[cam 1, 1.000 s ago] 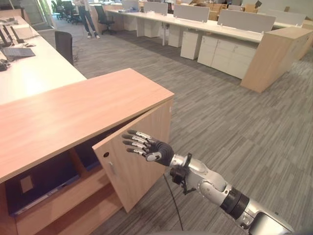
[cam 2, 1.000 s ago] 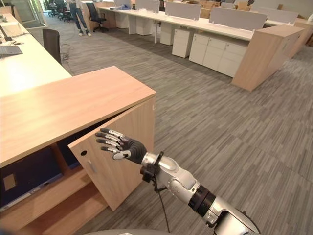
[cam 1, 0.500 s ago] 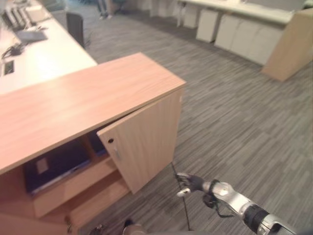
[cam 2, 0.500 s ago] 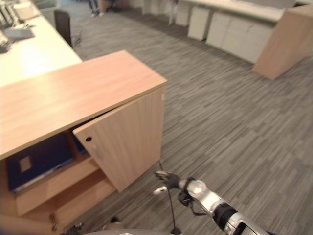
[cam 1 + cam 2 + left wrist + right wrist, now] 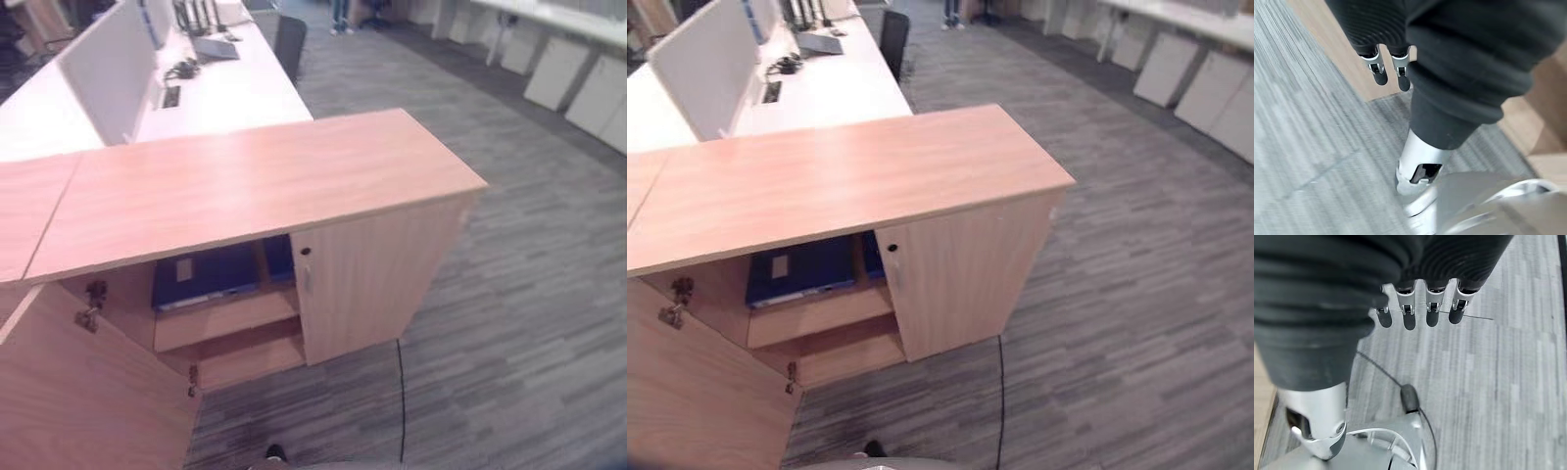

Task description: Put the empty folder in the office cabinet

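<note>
Blue folder (image 5: 204,276) on cabinet (image 5: 294,186) shelf, both hands empty, well apart.

Grey striped carpet (image 5: 529,294), long white desk (image 5: 216,93) (with grey divider (image 5: 108,69))

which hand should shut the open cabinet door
Left, probably: the open door swings out on the robot's left; the other door is shut. Left hand and right hand both hang empty over the floor.
</note>
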Controlling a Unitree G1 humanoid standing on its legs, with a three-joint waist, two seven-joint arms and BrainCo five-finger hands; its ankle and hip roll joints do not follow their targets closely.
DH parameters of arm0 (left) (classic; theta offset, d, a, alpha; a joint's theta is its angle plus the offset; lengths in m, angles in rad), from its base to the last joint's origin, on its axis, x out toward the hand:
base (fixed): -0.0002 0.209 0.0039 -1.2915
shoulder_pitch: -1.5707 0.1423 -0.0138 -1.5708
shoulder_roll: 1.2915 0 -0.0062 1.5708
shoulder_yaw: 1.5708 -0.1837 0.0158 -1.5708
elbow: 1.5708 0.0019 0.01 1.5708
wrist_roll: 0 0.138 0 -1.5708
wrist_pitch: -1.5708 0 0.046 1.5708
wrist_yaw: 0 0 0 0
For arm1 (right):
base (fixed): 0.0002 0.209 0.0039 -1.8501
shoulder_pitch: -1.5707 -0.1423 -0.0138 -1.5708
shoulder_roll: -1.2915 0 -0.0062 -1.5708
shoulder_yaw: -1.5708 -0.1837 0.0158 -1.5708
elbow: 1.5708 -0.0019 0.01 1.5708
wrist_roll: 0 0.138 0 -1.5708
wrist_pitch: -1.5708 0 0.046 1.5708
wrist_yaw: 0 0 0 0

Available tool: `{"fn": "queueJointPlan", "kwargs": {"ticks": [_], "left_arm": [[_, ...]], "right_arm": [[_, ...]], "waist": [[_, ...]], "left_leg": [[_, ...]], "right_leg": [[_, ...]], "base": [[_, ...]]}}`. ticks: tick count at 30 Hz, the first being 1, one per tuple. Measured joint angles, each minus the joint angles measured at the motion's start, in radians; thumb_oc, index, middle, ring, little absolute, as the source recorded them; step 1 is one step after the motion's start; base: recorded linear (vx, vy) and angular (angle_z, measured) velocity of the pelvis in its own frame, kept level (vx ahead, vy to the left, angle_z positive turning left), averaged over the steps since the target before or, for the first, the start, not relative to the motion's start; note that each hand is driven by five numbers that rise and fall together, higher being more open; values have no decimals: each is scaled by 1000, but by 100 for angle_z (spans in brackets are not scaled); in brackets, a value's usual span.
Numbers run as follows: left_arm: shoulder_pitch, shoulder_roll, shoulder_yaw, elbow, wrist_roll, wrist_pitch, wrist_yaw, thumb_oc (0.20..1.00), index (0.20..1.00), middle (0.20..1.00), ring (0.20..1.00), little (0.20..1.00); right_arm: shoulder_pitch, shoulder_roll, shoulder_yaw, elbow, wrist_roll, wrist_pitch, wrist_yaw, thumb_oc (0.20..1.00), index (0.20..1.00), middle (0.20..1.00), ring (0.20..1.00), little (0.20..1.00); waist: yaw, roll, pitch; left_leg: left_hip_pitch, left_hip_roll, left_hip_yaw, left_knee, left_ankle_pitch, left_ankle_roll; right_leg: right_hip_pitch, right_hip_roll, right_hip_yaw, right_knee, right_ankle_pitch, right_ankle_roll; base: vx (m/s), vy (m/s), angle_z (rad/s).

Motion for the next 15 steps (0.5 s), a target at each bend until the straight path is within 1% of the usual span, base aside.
{"fn": "queueJointPlan", "kwargs": {"ticks": [1,3,4,5,6,7,8,9,10,11,12,13,14,15], "left_arm": [[-2,4,0,0,0,1,3,1000,1000,1000,1000,1000],[-9,4,0,1,-1,2,5,1000,1000,1000,1000,1000],[-12,-1,0,1,-9,2,5,1000,1000,1000,1000,1000],[-17,-12,0,4,-11,3,6,1000,1000,1000,1000,1000],[-28,-24,-8,-1,-14,-2,7,1000,1000,1000,1000,1000],[-26,-27,-11,7,-16,-3,10,1000,1000,1000,1000,1000],[-44,-24,-29,5,-33,-1,18,1000,1000,1000,1000,1000],[-49,-16,-55,2,-46,-1,26,1000,1000,1000,1000,1000],[-50,-14,-76,2,-54,-3,30,1000,1000,1000,1000,1000],[-64,-14,-101,2,-70,-2,33,1000,1000,1000,1000,1000],[-70,-17,-97,1,-79,-4,34,1000,1000,1000,1000,1000],[-65,-39,-115,4,-88,0,39,1000,1000,1000,1000,1000],[-97,-76,-139,3,-93,3,48,1000,1000,1000,1000,1000],[-131,-79,-127,3,-111,-10,46,1000,1000,1000,1000,1000]], "right_arm": [[-3,0,-18,-1,-4,0,2,1000,1000,1000,1000,1000],[0,1,-64,-3,5,-1,1,1000,1000,1000,1000,1000],[5,-1,-96,1,15,3,-1,1000,1000,1000,1000,1000],[17,-10,-133,1,38,2,-11,1000,1000,1000,1000,1000],[26,-19,-150,-4,58,1,-22,1000,1000,1000,1000,1000],[25,-30,-151,-4,72,-1,-24,1000,1000,1000,1000,1000],[19,-32,-149,-3,88,-3,-28,1000,1000,1000,1000,1000],[5,-25,-143,-2,88,-5,-31,1000,1000,1000,1000,1000],[-24,-17,-138,1,89,-10,-33,1000,1000,1000,1000,1000],[-56,-2,-135,0,91,-11,-35,1000,1000,1000,1000,1000],[-68,9,-127,-6,99,-23,-33,1000,1000,1000,1000,1000],[-85,18,-129,-5,109,-25,-35,1000,1000,1000,1000,1000],[-92,10,-133,-28,126,-30,-42,1000,1000,1000,1000,1000],[-83,5,-100,-58,135,-33,-47,1000,1000,1000,1000,1000]], "waist": [[4,-1,-4],[0,2,-8],[-4,12,-9],[-9,29,-10],[-27,50,-2],[-30,53,-2],[-37,56,-1],[-48,67,3],[-38,74,5],[-44,88,10],[-41,85,19],[-36,98,33],[-85,174,75],[-123,197,86]], "left_leg": [[6,-30,-25,-10,-3,17],[14,-72,-75,-21,-8,34],[27,-98,-104,-32,-11,45],[45,-124,-135,-44,-12,64],[68,-150,-206,-47,-2,95],[74,-168,-238,-50,-1,111],[87,-191,-309,-43,-2,131],[88,-200,-351,-36,0,139],[79,-200,-391,-36,4,143],[62,-190,-417,-35,9,143],[49,-189,-429,-27,13,142],[61,-180,-484,-27,11,144],[30,-85,-590,20,7,85],[-18,-42,-704,30,14,30]], "right_leg": [[10,-29,-10,22,0,1],[39,-66,-57,58,6,4],[57,-111,-68,115,3,-2],[73,-161,-58,206,2,4],[93,-220,-64,326,2,3],[100,-254,-54,392,10,6],[87,-299,3,496,16,9],[56,-301,107,540,-20,20],[8,-268,200,514,-45,38],[-40,-237,263,461,-58,24],[-68,-222,293,395,-53,29],[-115,-175,350,368,-68,18],[-143,129,656,285,-187,-81],[-167,341,888,208,-212,-104]], "base": [[166,283,77],[211,339,91],[215,382,129],[136,301,165],[21,173,166],[-59,42,172],[-96,-38,158],[-70,-69,149],[-43,-55,120],[-69,-110,109],[-40,-212,85],[-8,-272,136],[78,-233,195],[87,-176,281]]}}
